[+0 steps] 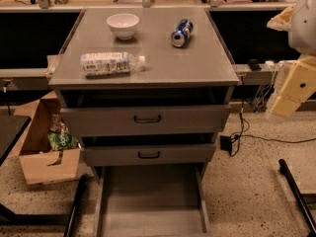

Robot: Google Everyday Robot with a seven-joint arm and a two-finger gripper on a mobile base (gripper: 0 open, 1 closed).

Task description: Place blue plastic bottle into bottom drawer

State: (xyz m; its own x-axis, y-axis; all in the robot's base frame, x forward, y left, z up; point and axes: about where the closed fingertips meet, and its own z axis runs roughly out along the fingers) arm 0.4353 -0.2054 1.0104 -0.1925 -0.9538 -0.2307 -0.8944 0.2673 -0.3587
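Blue plastic bottle (pixel 111 63): you will find it lying on its side on the grey cabinet top (pixel 197 58), near the front left edge, with its white cap pointing right and a pale printed label round its body.

Bottom drawer (pixel 150 216): the lowest of three, pulled well out toward you at floor level, with its plain grey floor showing.

Gripper (pixel 291 93): a pale yellow piece at the far right edge of your view, out past the cabinet's right side and about level with its top, well apart from the bottle. You cannot tell from this view whether it is open or closed.

White bowl (pixel 123 24): upright at the back left of the cabinet top.

Blue soda can (pixel 181 33): on its side at the back right, well apart from the bowl.

Upper drawer (pixel 147 118) and middle drawer (pixel 148 155): each has a black handle and is pulled out only slightly.

Cardboard box (pixel 42 157): on the speckled floor to the left of the cabinet, with a green packet (pixel 61 141) inside.

Black cable (pixel 276 139): trailing over the floor to the right.
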